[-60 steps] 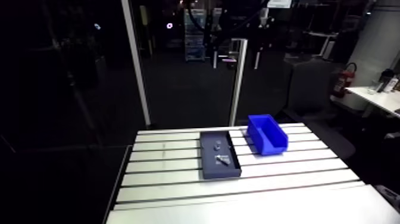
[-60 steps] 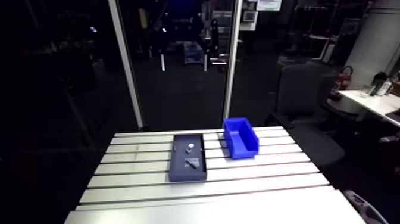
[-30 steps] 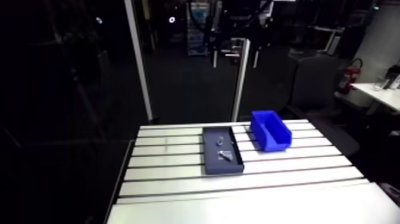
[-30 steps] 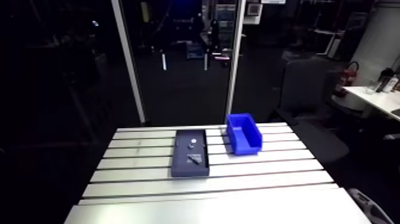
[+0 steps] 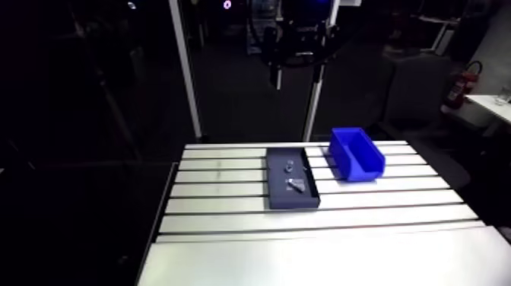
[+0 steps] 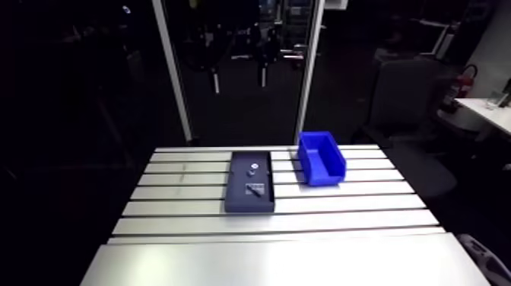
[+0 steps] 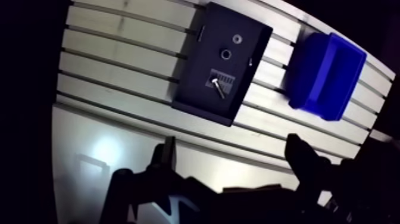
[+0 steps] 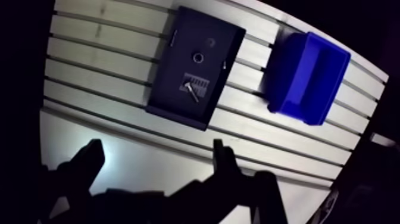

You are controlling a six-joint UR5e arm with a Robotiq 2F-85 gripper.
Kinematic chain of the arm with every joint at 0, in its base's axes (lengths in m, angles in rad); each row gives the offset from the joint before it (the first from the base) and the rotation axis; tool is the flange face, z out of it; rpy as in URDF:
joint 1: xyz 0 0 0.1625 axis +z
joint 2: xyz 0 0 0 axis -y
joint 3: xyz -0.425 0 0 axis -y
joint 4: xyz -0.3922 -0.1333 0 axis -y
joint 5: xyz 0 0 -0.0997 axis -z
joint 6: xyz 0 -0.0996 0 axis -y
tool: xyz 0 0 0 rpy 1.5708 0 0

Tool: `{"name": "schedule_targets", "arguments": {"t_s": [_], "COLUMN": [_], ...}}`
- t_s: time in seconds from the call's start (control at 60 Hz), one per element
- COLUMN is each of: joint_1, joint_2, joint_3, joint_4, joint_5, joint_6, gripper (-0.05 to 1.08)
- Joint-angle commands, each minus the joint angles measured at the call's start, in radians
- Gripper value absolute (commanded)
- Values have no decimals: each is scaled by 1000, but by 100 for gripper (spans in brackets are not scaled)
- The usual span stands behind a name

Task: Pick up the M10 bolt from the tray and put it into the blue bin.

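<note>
bolt (image 7: 218, 89) flat, diagonal in tray (image 7: 204, 55)

Table (image 6: 342, 222): pale silver-grey, ruled across by thin dark parallel slots; the near part is a plain pale sheet.
Tray (image 7: 199, 89): matt near-black, no pattern (it leans toward navy in the arm view).
Blue bin (image 7: 324, 71): saturated blue all over, darker inside.
M10 bolt (image 7: 218, 89): bright silvery white.
Patch (image 7: 226, 78) under the bolt: grey with fine pale stripes.
Ring piece (image 7: 226, 54): grey rim, dark centre.
Second ring piece (image 7: 237, 39): paler grey.
Gripper (image 7: 232, 149): black.
</note>
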State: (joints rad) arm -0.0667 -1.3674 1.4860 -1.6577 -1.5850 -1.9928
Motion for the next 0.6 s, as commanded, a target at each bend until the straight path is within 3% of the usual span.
{"name": "schedule_targets", "arguments": {"t_s": [0.017,0.217,0.317,0.6], "joint_1": [-4,-5,-7,-29], "joint_2": [34,64,75,86], "joint_3": [37,78,122,216], "joint_4": [-75,-102,-147,-259], "joint_5": [-25,-46,-75,-69], "joint_6": [-196,-278,-332,-400], "gripper": [1,1,1,1]}}
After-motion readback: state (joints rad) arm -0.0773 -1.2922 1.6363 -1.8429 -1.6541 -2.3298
